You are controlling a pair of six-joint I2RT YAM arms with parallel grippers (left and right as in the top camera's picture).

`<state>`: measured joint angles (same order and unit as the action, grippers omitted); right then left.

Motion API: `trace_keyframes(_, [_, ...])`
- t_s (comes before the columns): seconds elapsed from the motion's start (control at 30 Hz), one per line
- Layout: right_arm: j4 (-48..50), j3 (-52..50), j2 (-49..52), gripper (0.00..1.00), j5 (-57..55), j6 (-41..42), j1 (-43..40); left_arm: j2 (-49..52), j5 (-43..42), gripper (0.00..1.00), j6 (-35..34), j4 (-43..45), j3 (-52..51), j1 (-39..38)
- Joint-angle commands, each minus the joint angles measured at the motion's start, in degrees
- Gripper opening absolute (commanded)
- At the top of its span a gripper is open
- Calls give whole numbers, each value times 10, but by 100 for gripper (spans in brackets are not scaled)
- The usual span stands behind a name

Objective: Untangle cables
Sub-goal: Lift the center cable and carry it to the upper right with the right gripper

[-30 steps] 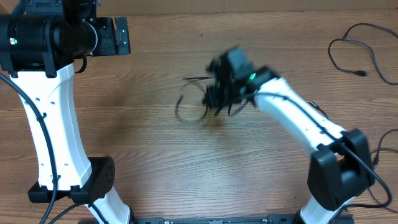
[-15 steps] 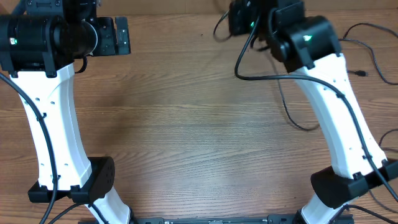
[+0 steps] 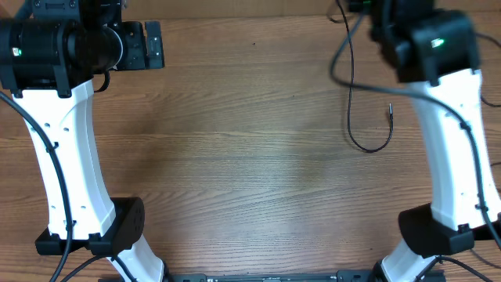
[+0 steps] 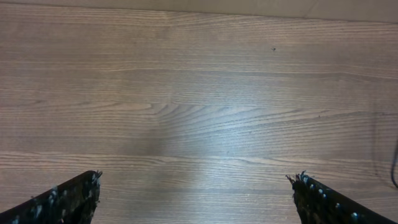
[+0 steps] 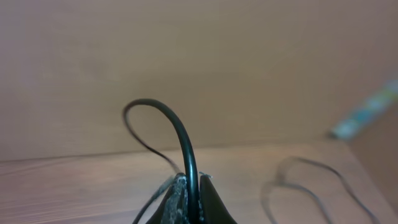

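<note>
One thin black cable (image 3: pixel 350 94) hangs from the top edge of the overhead view. It ends in a low loop and a small plug (image 3: pixel 389 112) near the table. My right gripper (image 5: pixel 189 186) is shut on this cable (image 5: pixel 180 134), which arcs up out of the fingertips. A second cable (image 5: pixel 317 180) lies blurred on the wood to its right. My left gripper (image 4: pixel 196 186) is open over bare wood, its fingertips (image 4: pixel 74 193) far apart with nothing between them. In the overhead view the left gripper (image 3: pixel 149 43) is at the back left.
The right arm (image 3: pixel 438 94) stands tall along the right side, its base (image 3: pixel 430 231) at the front right. The left arm (image 3: pixel 66 133) rises at the left. A brown wall (image 5: pixel 199 56) backs the table.
My right arm swung from the table's middle up to the back right, lifting the cable so that it hangs stretched out. The left arm has not moved.
</note>
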<state>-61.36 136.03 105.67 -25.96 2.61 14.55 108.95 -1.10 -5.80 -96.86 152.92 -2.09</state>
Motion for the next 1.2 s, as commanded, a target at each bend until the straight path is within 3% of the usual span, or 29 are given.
trace_keyframes(0.0, [-22, 9, 12, 4, 35, 10, -67, 4, -5, 99, 7, 1, -2, 2])
trace_keyframes(0.2, [-92, 9, 89, 4, 165, 34, -199, 4, -5, 100, 7, 1, -2, 2])
trace_keyframes(0.37, [-166, 8, 190, 4, 227, 33, -226, 4, -5, 99, 7, 1, -2, 2])
trace_keyframes(0.6, [-221, -7, 281, 4, 227, 33, -190, 4, -4, 99, 7, 1, -2, 2])
trace_keyframes(0.87, [-216, -30, 281, 4, 232, 27, -122, 4, -4, 99, 7, 1, -2, 2])
trace_keyframes(1.17, [-171, -30, 281, 4, 323, -12, 16, 4, -4, 100, 7, 1, -2, 2])
